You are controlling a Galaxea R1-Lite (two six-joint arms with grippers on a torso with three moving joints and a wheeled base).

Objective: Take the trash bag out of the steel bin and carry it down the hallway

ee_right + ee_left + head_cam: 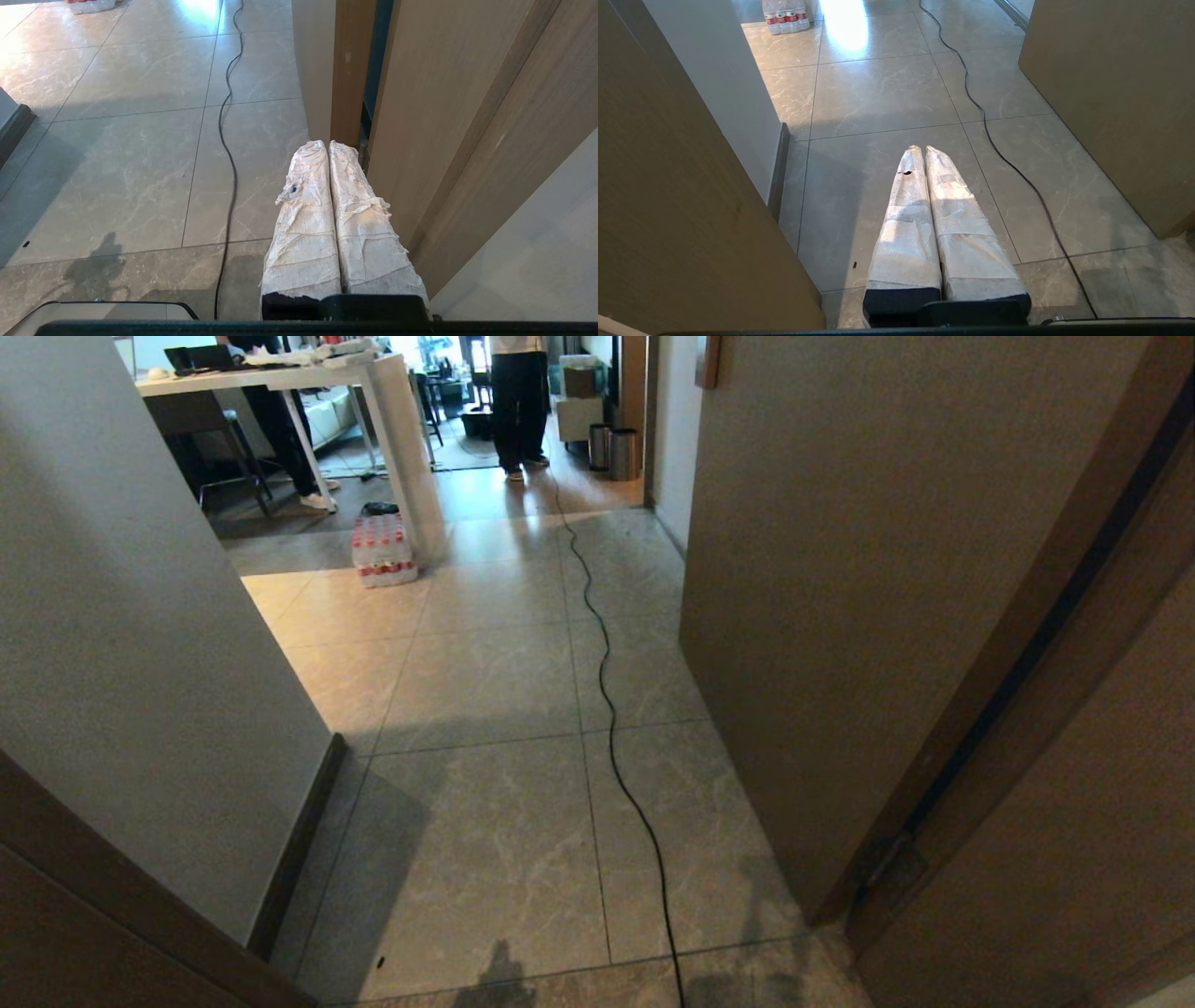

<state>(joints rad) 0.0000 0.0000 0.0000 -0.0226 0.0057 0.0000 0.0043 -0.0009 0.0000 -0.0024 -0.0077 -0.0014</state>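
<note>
My left pincer (924, 148) and right pincer (328, 142) are both closed and hold nothing, low over the hallway floor (485, 859). A black cable (611, 737) runs between them. Far ahead, two steel bins (611, 453) stand beside a person's legs (519, 406).

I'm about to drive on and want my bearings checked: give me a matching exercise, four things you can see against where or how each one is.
Things:
1. black cable
2. shrink-wrapped pack of red-capped water bottles
3. pair of small cylindrical steel bins
4. left gripper, fingers wrapped in white tape

Places or states:
A. shut, holding nothing, above the floor tiles
B. at the far end, beside the right-hand wall corner
C. running lengthwise along the grey-beige tiled hallway floor
D. on the floor by the white table's leg

Pairs: 1-C, 2-D, 3-B, 4-A
</note>
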